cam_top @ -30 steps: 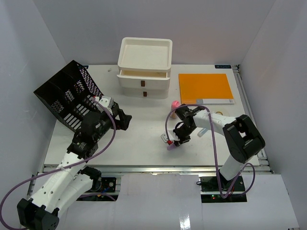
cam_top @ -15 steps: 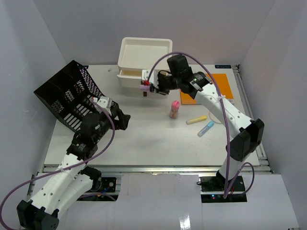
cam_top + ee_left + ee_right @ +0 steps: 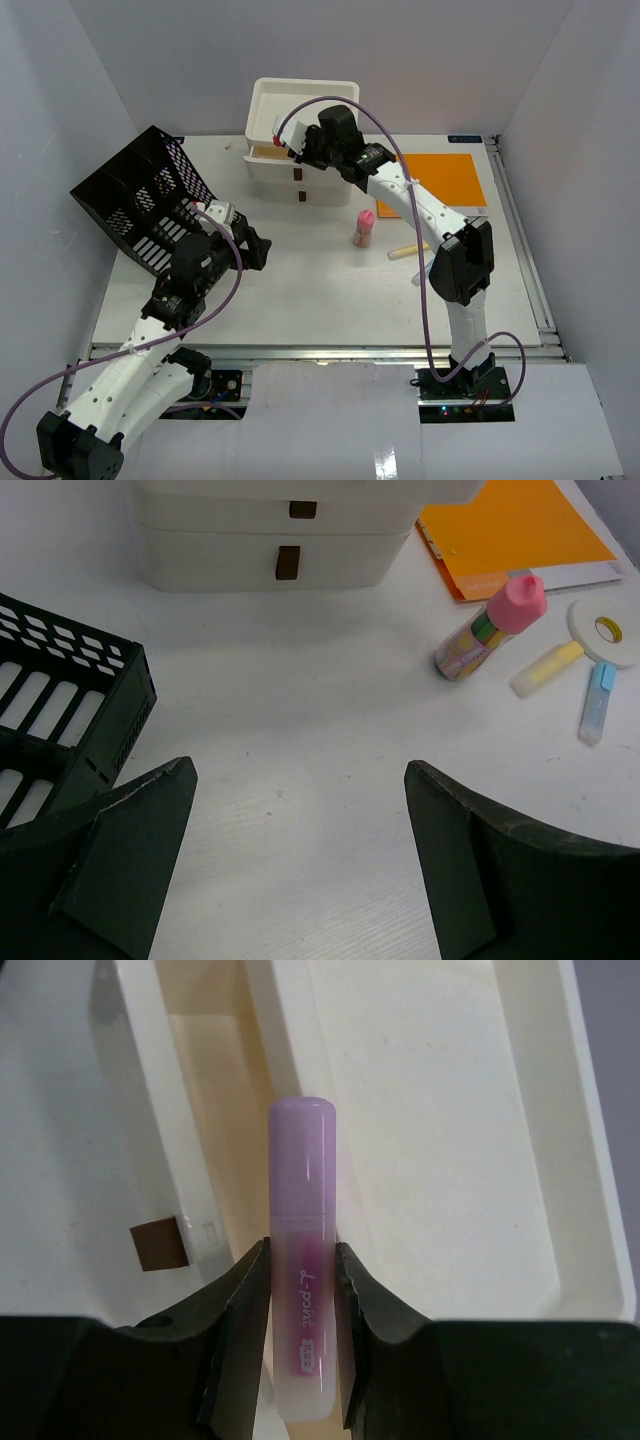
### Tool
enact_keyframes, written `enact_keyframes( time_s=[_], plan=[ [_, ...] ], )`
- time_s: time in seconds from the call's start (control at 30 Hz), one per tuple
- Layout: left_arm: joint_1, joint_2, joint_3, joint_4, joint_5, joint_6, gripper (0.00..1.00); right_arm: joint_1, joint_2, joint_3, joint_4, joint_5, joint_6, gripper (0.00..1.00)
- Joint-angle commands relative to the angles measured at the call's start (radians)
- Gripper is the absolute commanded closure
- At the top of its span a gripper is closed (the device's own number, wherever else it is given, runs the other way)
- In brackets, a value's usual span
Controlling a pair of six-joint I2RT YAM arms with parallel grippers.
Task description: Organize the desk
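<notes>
right gripper [image 3: 300,1260]: pinching lilac plastic marker [image 3: 301,1160] lengthwise, cap-end forward, over white two-drawer box [image 3: 450,1160] | left gripper [image 3: 300,770]: spread wide, above flat white desk [image 3: 300,700]

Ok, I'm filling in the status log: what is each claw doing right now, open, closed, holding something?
Left claw: open, holding nothing.
Right claw: closed on a purple marker.

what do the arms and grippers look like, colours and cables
Both the left arm and right arm are white tubular links with black joint housings. A thin purple cable loops along each. The left gripper and right gripper have matte black wedge-shaped fingers with scuffed pale edges.
</notes>
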Motion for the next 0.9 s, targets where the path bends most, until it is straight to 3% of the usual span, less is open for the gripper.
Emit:
enact_keyframes(
  time_s=[0.0, 0.47, 0.87],
  plan=[
    [0.003, -0.002, -0.002, -0.003, -0.011, 0.007, 0.04, -0.011, -0.015, 0.039, 0.103, 0.106, -0.004, 0.92],
    [0.004, -0.011, -0.002, -0.003, -0.008, 0.007, 0.04, -0.016, -0.073, -0.167, 0.076, -0.069, -0.218, 0.90],
    [0.004, -0.017, -0.003, -0.003, -0.008, 0.007, 0.04, -0.016, -0.093, -0.101, -0.151, -0.295, -0.252, 0.91]
  ],
)
